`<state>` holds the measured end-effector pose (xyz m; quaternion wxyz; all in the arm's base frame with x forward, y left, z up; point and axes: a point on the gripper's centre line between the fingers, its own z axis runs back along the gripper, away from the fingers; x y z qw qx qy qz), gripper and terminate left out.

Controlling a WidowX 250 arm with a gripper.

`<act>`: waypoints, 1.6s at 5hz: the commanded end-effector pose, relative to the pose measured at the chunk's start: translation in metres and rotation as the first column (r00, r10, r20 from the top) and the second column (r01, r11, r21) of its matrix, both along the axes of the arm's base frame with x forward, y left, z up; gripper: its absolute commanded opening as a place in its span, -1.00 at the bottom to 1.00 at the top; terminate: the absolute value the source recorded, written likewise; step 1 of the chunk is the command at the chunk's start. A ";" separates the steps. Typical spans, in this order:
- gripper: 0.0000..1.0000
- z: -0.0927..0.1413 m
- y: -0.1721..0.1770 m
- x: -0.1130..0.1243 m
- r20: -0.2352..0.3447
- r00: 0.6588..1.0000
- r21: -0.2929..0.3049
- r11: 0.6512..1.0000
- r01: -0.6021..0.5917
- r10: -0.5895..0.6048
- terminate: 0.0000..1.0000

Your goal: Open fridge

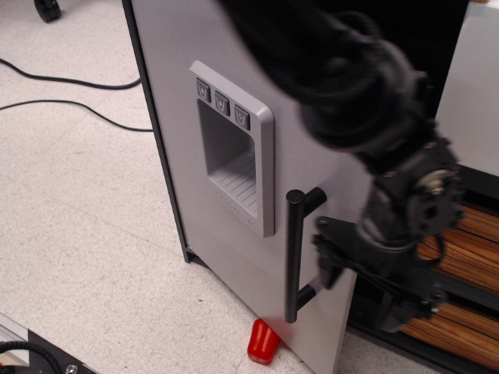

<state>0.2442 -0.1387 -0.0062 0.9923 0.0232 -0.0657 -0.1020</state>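
The fridge [175, 117] stands upright with a dark frame and a light grey door that is swung partly open, its free edge toward me at the right. The three-button dispenser recess [231, 156] sits mid-door. The long black bar handle [293, 257] is in plain sight. My gripper [337, 263] is blurred, just right of the handle's lower end at the door's free edge. It does not hold the handle as far as I can see. Its jaws are open.
A red toy pepper [263, 341] lies on the floor under the door's lower edge. A dark shelf unit with wooden-slat drawers [470, 227] stands at the right under a white top [474, 93]. Black cables [70, 82] cross the floor at the left.
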 end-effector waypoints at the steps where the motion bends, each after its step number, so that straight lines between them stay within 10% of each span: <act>1: 1.00 0.020 -0.036 0.049 0.077 0.996 -0.083 0.995 0.055 -0.048 -1.00; 4: 1.00 0.034 0.013 0.092 0.117 0.988 -0.012 0.995 -0.103 0.104 -1.00; 8: 1.00 0.036 0.092 -0.020 0.073 0.989 0.109 0.985 -0.134 0.127 -1.00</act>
